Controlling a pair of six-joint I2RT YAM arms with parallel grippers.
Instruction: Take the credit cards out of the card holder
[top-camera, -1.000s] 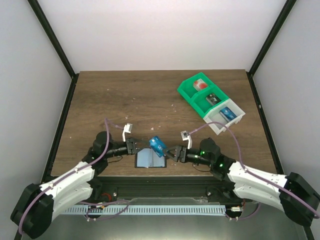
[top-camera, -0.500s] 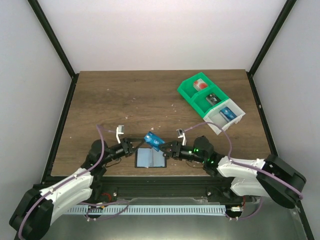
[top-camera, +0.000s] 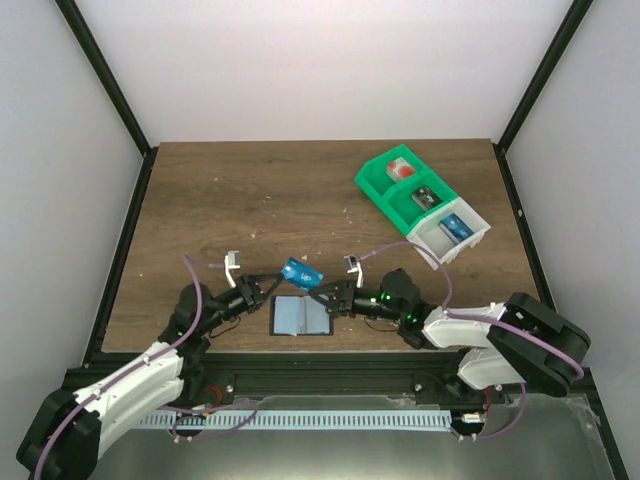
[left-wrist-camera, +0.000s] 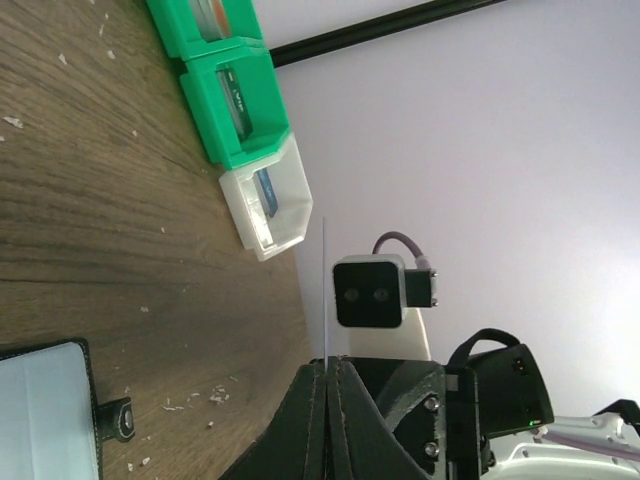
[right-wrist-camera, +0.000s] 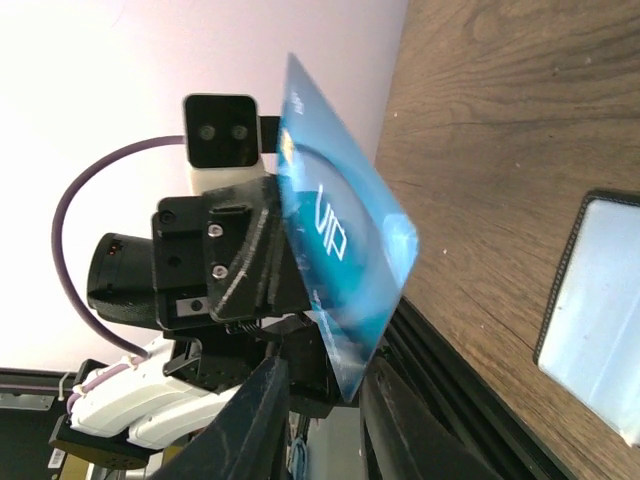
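Over the near edge of the tabletop (top-camera: 250, 190), both arms lie low and stretched inward from their bases, with forearms close to level. Their wrists are turned so that the two claws face each other above the card holder (top-camera: 301, 316). The card holder lies open and flat on the wood, pale panels up, just beyond the arm bases.

The left claw (left-wrist-camera: 326, 385) is pinched shut on a credit card (top-camera: 300, 271), which rises edge-on from its fingertips in the left wrist view. The card hangs in the air over the holder's far edge, not touching it.

The right claw (right-wrist-camera: 325, 385) comes in from the opposite side. Its jaws stand apart on either side of the card's lower corner, with a gap showing. A green-and-white bin (top-camera: 420, 200) sits well apart at the far right.
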